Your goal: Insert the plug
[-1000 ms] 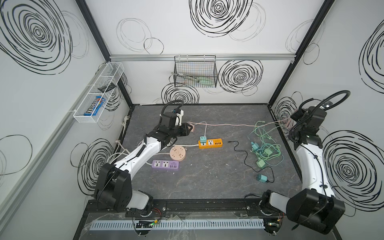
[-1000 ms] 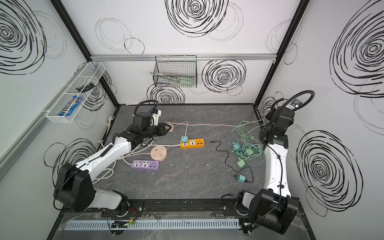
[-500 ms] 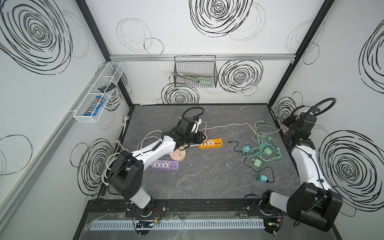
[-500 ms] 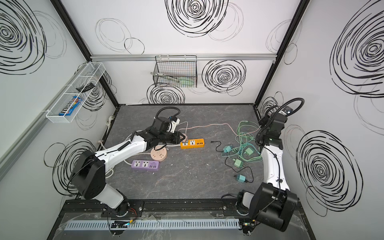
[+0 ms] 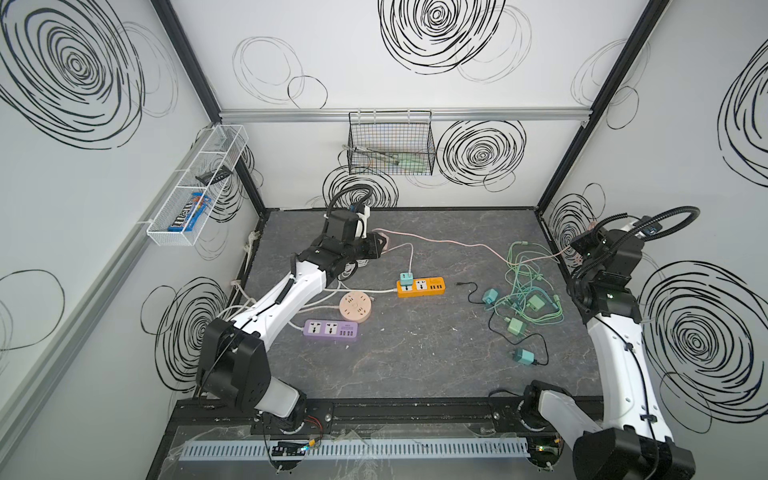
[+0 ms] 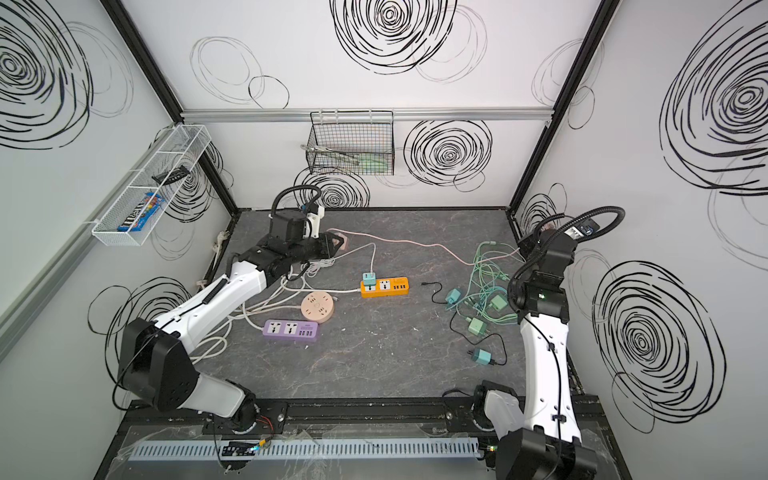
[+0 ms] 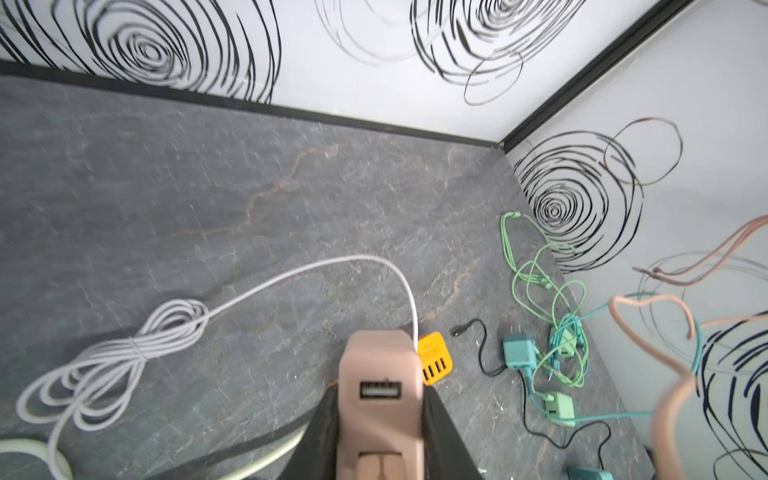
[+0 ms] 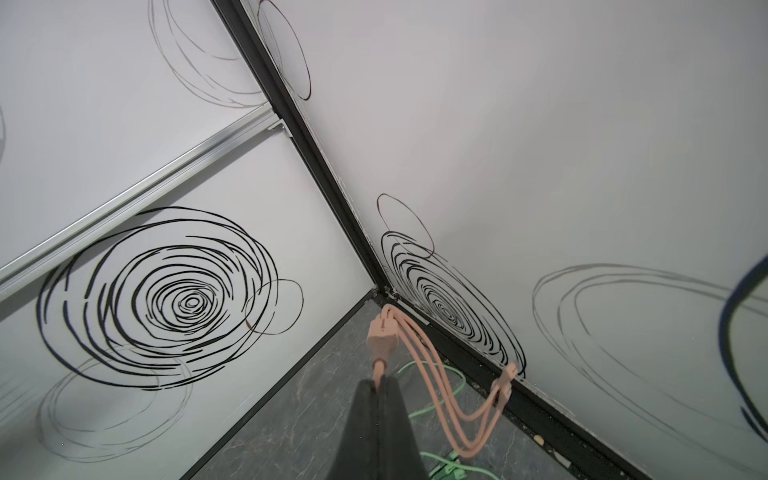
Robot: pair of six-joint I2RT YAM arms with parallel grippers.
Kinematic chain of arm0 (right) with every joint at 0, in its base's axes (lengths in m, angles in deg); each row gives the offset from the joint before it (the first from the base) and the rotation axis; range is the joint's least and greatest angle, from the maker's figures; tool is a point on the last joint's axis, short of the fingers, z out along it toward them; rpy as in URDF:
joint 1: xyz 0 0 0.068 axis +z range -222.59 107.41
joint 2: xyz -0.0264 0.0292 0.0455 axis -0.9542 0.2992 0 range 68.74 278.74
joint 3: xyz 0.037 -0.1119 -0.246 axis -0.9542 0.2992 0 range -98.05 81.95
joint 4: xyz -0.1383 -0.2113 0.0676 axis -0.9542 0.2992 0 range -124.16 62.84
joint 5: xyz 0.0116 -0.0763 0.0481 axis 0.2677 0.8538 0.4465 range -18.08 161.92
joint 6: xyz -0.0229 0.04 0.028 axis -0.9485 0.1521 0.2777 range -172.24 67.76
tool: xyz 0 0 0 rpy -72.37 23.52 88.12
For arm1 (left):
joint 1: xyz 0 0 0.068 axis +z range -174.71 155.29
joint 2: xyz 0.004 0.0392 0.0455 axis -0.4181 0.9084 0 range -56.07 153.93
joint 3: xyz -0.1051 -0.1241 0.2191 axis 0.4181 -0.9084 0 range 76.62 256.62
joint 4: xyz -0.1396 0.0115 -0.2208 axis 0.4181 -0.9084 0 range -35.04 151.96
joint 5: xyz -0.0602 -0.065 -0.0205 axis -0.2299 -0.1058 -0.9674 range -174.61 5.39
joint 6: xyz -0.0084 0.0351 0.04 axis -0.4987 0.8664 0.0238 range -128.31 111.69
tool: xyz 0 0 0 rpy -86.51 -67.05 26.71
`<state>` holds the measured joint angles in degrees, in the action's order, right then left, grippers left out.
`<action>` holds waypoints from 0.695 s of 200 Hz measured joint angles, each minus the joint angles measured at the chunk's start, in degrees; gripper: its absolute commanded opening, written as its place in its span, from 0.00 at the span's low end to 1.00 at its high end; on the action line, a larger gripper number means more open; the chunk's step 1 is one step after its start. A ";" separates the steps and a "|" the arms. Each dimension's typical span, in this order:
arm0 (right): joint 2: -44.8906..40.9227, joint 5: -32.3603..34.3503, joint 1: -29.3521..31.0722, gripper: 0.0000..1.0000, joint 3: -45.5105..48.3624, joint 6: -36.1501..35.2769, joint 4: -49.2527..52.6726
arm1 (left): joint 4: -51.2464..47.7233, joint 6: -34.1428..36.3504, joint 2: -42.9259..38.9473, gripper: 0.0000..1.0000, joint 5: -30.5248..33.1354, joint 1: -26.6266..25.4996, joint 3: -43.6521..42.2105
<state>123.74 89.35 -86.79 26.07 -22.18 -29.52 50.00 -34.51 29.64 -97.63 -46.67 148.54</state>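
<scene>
From above, the left end effector (image 5: 374, 248) at 11 o'clock hides most of the pink charger (image 7: 380, 365) it pinches. The right end effector (image 8: 376, 384), at 2 o'clock by the wall, is pressed together on the pink cable (image 8: 436, 386) just behind the plug (image 8: 383, 334), which is hard to spot from above. The grey stone desk (image 5: 415, 365) sits inside white walls (image 5: 374, 62) with black swirls.
</scene>
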 measured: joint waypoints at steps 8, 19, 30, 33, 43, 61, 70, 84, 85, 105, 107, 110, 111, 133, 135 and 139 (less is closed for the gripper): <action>-0.92 -0.07 0.55 0.00 0.52 1.25 1.05 | 0.00 0.07 0.00 0.00 0.20 0.24 1.51; -2.32 -0.76 0.85 0.00 1.92 3.41 2.51 | -0.11 0.11 0.04 0.00 0.28 0.26 3.45; -3.52 -2.56 0.85 0.00 3.93 5.44 3.93 | -0.04 0.26 0.13 0.00 0.35 0.22 5.33; -3.69 -2.71 0.85 0.00 4.37 6.05 4.22 | -0.11 0.28 0.15 0.00 0.35 0.22 5.77; -4.17 -5.73 0.85 0.00 6.40 7.85 5.40 | -0.07 0.35 0.20 0.00 0.42 0.13 7.04; -3.48 -11.72 1.44 0.00 9.73 10.78 6.82 | -0.22 0.66 0.48 0.00 0.50 -0.17 8.74; -2.40 -15.41 2.27 0.01 11.19 11.80 7.56 | -0.48 1.16 0.90 0.00 0.52 -0.31 9.64; -0.46 -19.85 3.61 0.08 12.44 12.72 8.66 | -0.85 1.73 1.55 0.00 0.68 -0.57 10.67; -0.35 -20.06 3.67 0.09 12.46 12.74 8.70 | -0.94 1.79 1.60 0.00 0.68 -0.57 10.75; 1.66 -24.15 5.29 0.42 12.76 12.70 11.26 | -1.70 2.29 1.92 0.00 0.76 -0.85 11.21; 1.73 -24.41 5.38 0.46 12.76 12.15 11.56 | -1.73 2.34 1.92 0.00 0.76 -0.87 11.21; 1.73 -24.83 5.42 0.50 12.79 11.98 11.91 | -1.75 2.40 1.95 0.00 0.79 -0.87 11.21; 1.73 -24.92 5.42 0.52 12.79 11.98 11.91 | -1.75 2.40 1.95 0.00 0.79 -0.87 11.21; 0.55 -26.58 5.46 0.65 12.76 9.42 13.73 | -1.75 2.64 1.97 0.00 0.90 -0.94 11.21; 0.35 -26.67 5.46 0.65 12.76 9.16 13.94 | -1.75 2.67 1.95 0.00 0.90 -0.94 11.21; -0.11 -26.84 5.46 0.66 12.74 8.52 14.32 | -1.77 2.67 1.95 0.00 0.92 -0.94 11.21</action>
<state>123.63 62.51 -81.32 38.81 -13.66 -15.20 48.23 -31.84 31.58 -96.71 -47.61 159.75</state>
